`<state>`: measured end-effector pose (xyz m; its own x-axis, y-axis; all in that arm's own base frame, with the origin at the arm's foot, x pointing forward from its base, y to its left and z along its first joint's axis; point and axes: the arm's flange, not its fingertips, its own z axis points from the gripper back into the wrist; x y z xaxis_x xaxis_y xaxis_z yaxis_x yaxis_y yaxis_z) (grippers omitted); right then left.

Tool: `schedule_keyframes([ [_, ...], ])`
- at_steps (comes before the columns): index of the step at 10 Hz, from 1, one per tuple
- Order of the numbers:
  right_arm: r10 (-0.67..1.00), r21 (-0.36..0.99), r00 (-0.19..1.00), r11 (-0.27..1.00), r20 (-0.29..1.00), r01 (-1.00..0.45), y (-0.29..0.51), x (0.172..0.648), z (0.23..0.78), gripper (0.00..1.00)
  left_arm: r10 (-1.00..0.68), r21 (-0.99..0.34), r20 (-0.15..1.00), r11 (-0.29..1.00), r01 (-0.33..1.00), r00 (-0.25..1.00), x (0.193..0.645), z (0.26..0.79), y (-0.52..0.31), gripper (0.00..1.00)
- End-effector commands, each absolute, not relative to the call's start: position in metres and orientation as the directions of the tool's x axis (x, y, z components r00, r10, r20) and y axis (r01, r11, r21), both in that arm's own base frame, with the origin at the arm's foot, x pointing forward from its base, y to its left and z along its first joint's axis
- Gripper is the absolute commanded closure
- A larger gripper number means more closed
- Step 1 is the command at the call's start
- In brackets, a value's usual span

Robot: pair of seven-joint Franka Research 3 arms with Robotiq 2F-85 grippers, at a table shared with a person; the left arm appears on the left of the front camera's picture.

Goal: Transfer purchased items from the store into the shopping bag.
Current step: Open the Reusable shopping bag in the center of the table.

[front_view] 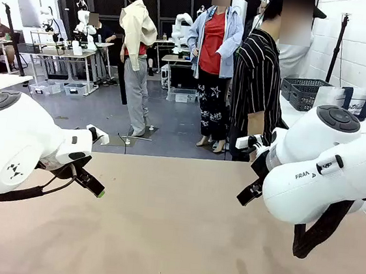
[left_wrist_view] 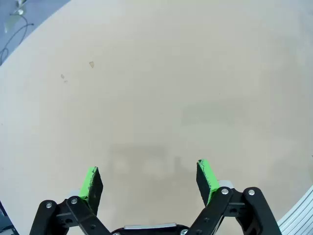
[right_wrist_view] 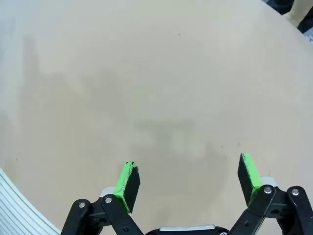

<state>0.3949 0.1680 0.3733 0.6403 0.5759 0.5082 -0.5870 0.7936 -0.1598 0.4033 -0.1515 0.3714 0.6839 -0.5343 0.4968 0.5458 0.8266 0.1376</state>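
As they hang above the bench [left_wrist_view: 156, 88], I see my left fingers [left_wrist_view: 91, 188] and right fingers [right_wrist_view: 128, 182] spread wide with nothing between them; the dark lattice basket [front_view: 303, 92] sits well beyond the right fingers, beside the person [front_view: 257, 86].

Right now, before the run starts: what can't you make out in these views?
Front view: shopping bag, lower part hidden behind the right arm; print too small.
Front view: dark lattice baskets, too far to tell contents.
Front view: right gripper, open in its wrist view, mostly covered by its own arm.
Front view: left gripper, open, but its fingers seen edge-on.
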Motion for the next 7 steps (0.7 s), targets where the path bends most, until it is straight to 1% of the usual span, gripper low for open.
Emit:
schedule_keyframes([
  [1, 0.576, -0.160, 0.640, 0.794, 0.508, -0.587, 0.1681, 0.3949, 0.3733, 0.00, -0.534, 0.138, 0.497, 0.827, 0.546, 0.684, 0.4033, 0.3714, -0.1515, 0.00],
  [7, 0.576, -0.160, 0.640, 0.794, 0.508, -0.587, 0.1681, 0.3949, 0.3733, 0.00, -0.534, 0.138, 0.497, 0.827, 0.546, 0.684, 0.4033, 0.3714, -0.1515, 0.00],
])
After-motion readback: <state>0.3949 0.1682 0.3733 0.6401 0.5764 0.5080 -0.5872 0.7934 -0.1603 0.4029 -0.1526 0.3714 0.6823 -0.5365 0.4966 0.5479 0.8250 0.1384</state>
